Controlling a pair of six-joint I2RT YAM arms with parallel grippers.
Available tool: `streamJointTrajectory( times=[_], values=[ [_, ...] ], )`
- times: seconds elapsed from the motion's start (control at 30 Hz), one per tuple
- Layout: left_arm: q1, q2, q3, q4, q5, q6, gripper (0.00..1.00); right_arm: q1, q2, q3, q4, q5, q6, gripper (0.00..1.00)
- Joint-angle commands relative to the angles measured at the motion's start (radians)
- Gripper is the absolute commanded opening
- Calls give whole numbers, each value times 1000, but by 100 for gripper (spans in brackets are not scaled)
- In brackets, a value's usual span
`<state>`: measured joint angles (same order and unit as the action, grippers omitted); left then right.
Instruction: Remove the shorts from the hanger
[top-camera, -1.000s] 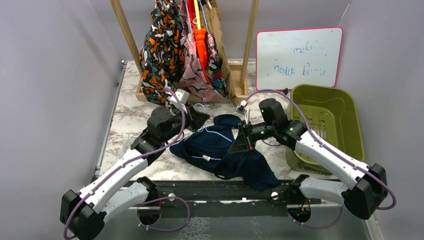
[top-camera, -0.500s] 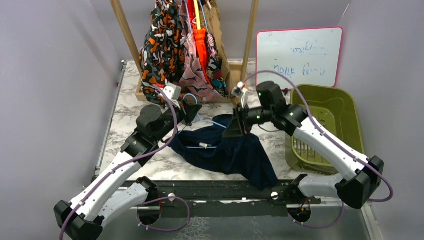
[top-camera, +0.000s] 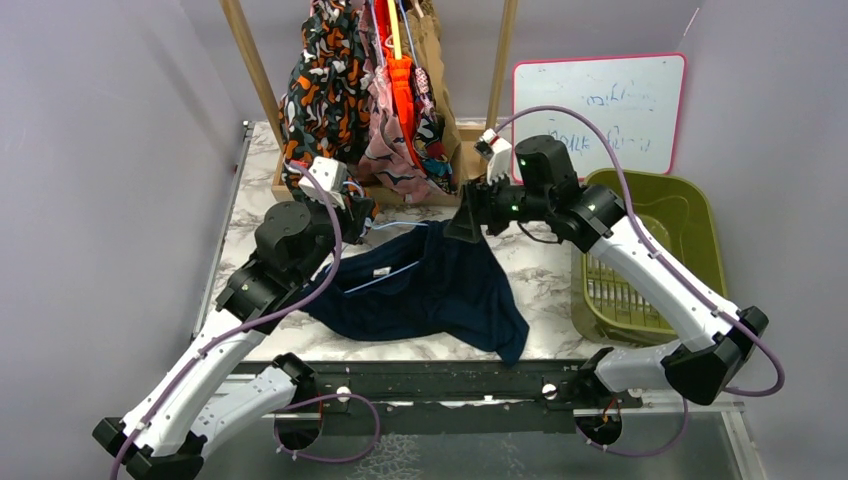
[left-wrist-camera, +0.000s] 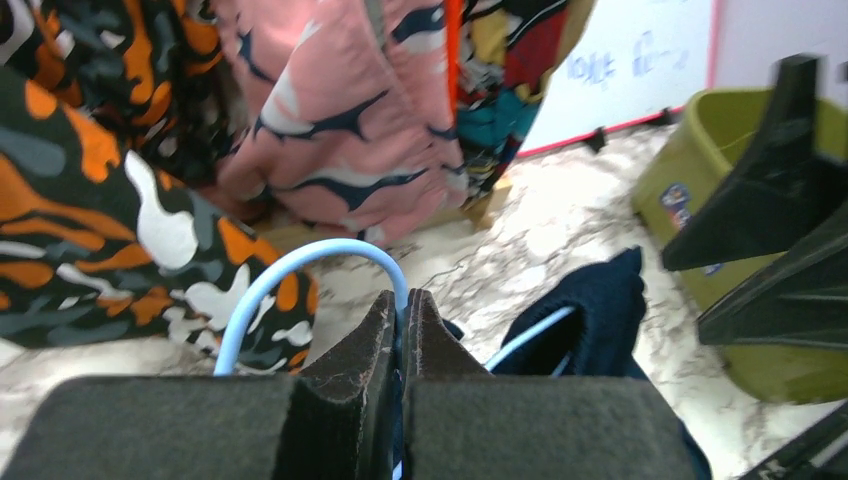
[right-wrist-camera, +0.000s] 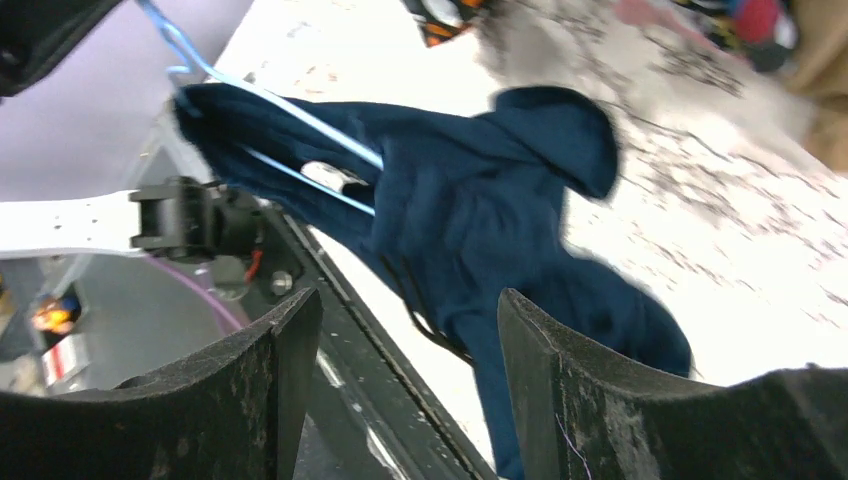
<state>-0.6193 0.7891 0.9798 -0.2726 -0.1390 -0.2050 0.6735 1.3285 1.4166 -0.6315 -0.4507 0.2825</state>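
Both arms had risen toward the far side, lifting the navy shorts (top-camera: 430, 290) mid-table. There the left gripper (left-wrist-camera: 400, 310) pinched the blue hanger (left-wrist-camera: 300, 265) by its hook; the right gripper (right-wrist-camera: 405, 305) stood wide, seemingly off the cloth. A firm regrasp and steady rightward pull looked wise.

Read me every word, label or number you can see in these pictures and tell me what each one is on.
Whiteboard: two lines of faint blue handwriting, too faint and blurred to read.
Sticker on the green bin: blurred, unreadable.
White label inside the navy shorts: too small to read.
No other text shows.
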Motion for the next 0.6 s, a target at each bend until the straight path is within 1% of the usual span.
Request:
streamJointTrajectory(
  times=[0.0, 0.07, 0.13, 0.27, 0.4, 0.5, 0.57],
  values=[
    [0, 2, 10, -72, -93, 29, 0, 13, -48, 20, -141, 274, -39, 68],
    [0, 14, 11, -72, -60, 23, 0, 21, -41, 28, -158, 265, -48, 68],
    [0, 33, 15, -70, 4, 29, 0, 50, -27, 17, -147, 259, -35, 68],
    [-1, 46, 9, -71, 64, 11, 0, 124, 16, -19, -88, 307, 48, 68],
    [-2, 44, 1, -71, 132, 4, 0, 180, 44, -65, 25, 382, 126, 68],
    [-2, 39, -1, -71, 175, -5, 0, 193, 48, -125, 112, 480, 200, 67],
    [-2, 38, 1, -75, 194, -2, 0, 193, 47, -173, 176, 502, 248, 67]
  ],
)
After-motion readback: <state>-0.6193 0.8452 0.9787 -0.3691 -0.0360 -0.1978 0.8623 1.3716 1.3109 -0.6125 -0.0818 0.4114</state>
